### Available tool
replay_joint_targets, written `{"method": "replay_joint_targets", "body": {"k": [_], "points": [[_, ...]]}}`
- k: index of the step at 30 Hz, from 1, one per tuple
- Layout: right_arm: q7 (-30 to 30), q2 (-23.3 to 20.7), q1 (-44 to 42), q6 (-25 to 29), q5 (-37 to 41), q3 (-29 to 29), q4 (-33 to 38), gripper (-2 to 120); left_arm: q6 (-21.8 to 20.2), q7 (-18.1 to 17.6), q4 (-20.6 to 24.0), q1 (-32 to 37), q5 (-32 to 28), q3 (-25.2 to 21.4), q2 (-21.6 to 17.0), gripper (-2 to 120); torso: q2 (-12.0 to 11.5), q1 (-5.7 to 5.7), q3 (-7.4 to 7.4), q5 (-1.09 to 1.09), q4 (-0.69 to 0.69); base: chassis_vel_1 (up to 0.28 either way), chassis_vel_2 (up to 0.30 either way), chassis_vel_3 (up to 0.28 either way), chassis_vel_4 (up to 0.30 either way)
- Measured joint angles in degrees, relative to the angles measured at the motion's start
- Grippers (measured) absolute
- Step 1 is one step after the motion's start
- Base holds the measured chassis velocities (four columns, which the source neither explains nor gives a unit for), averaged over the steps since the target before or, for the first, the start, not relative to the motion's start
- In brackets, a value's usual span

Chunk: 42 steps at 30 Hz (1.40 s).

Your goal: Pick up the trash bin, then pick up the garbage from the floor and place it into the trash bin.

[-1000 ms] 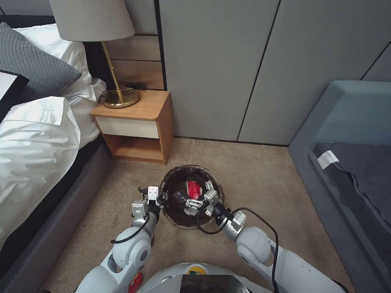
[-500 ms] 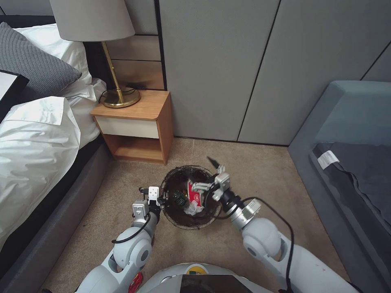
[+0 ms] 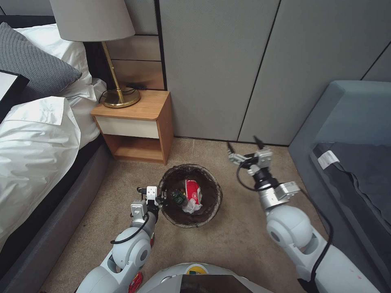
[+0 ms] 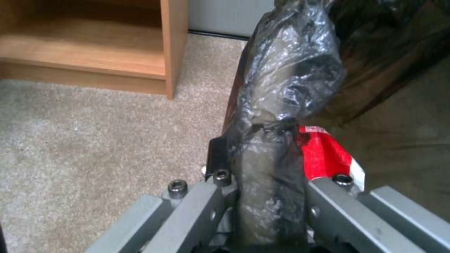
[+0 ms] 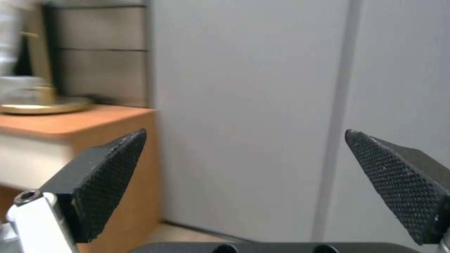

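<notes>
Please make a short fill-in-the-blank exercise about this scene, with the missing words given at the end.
1. The left gripper is clamped on the ____ of the trash bin.
2. The right gripper is open and holds ____.
3. The green bottle lies ____ the trash bin.
4. The brass lamp stands on the wooden ____.

Missing words: rim; nothing; inside; nightstand

My arms are glossy white shells with silver metal wrists, a black cable looping off each. My right gripper (image 3: 244,145) ends in black, cross-hatched wedge pads (image 5: 110,175); my left gripper (image 3: 162,200) has grey links with hex screws.
</notes>
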<state>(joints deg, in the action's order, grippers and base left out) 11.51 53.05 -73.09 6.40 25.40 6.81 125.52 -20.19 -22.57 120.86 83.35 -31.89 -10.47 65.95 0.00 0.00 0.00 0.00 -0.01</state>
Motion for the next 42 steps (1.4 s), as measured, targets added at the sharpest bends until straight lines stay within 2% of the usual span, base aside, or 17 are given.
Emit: {"method": "replay_joint_targets", "body": {"k": [1, 3, 4, 6, 7, 9, 10, 11, 16, 19, 26, 42], "points": [[0.0, 0.0, 0.0, 0.0, 0.0, 0.0, 0.0, 100, 0.0, 0.0, 0.0, 0.0, 0.0, 0.0, 0.0, 3, 0.0, 0.0, 0.0, 0.0, 0.0, 0.0, 0.0, 0.0, 0.0], [4.32, 1.44, -3.06, -4.53, -0.48, 8.38, 2.09, 100, 0.17, -0.01, -0.01, 0.39, 0.17, -0.62, 0.23, 3, 0.0, 0.0, 0.0, 0.0, 0.01, 0.0, 0.0, 0.0, 0.0], [4.32, 1.44, -3.06, -4.53, -0.48, 8.38, 2.09, 100, 0.17, -0.01, -0.01, 0.39, 0.17, -0.62, 0.23, 3, 0.0, 0.0, 0.0, 0.0, 0.01, 0.0, 0.0, 0.0, 0.0], [5.73, 3.21, -5.97, -6.66, -2.04, 15.59, 2.65, 100, 0.21, -0.03, -0.01, 0.42, 0.21, -1.05, 0.19, 3, 0.0, 0.0, 0.0, 0.0, 0.0, 0.0, 0.0, 0.0, 0.0], [5.73, 3.21, -5.97, -6.66, -2.04, 15.59, 2.65, 100, 0.21, -0.03, -0.01, 0.42, 0.21, -1.05, 0.19, 3, 0.0, 0.0, 0.0, 0.0, 0.0, 0.0, 0.0, 0.0, 0.0], [6.52, 4.81, -9.5, -7.79, -3.85, 20.23, 2.84, 100, 0.26, -0.05, 0.05, 0.38, 0.19, -1.53, 0.06, 3, 0.0, 0.0, 0.0, 0.0, 0.03, 0.0, 0.0, 0.0, 0.0], [6.71, 5.68, -10.91, -7.9, -4.84, 21.31, 2.81, 100, 0.32, -0.07, 0.09, 0.35, 0.2, -1.75, 0.03, 3, 0.0, 0.0, 0.0, 0.0, -0.01, 0.0, 0.0, 0.0, 0.0], [6.76, 6.52, -12.22, -7.87, -5.97, 21.96, 2.59, 100, 0.39, -0.08, 0.17, 0.35, 0.2, -1.91, 0.05, 3, 0.0, 0.0, 0.0, -0.01, 0.01, 0.0, 0.0, 0.0, 0.0], [7.42, 9.66, -15.41, -6.25, -10.24, 21.94, 0.09, 100, 0.77, -0.07, 1.05, 1.54, 0.66, -3.32, 0.45, 3, 0.0, 0.0, 0.0, 0.0, 0.0, 0.0, 0.0, 0.0, 0.0], [8.31, 13.1, -17.43, -4.2, -13.46, 20.88, -2.56, 100, 1.13, 0.0, 1.33, 2.16, 1.18, -4.55, 0.29, 3, 0.0, 0.0, 0.0, -0.02, 0.02, 0.0, 0.0, 0.0, 0.0], [9.36, 17.32, -18.69, -2.49, -16.31, 19.87, -5.34, 100, 1.54, 0.11, 1.42, 2.53, 1.94, -5.12, 0.36, 3, 0.0, 0.0, 0.0, -0.02, 0.0, 0.0, 0.0, 0.0, 0.0], [10.51, 19.38, -18.79, -1.9, -17.82, 19.05, -6.17, 100, 2.41, 0.23, 1.39, 3.53, 2.87, -5.32, 1.35, 3, 0.0, 0.0, 0.0, -0.01, 0.01, 0.0, 0.0, 0.0, 0.0]]}}
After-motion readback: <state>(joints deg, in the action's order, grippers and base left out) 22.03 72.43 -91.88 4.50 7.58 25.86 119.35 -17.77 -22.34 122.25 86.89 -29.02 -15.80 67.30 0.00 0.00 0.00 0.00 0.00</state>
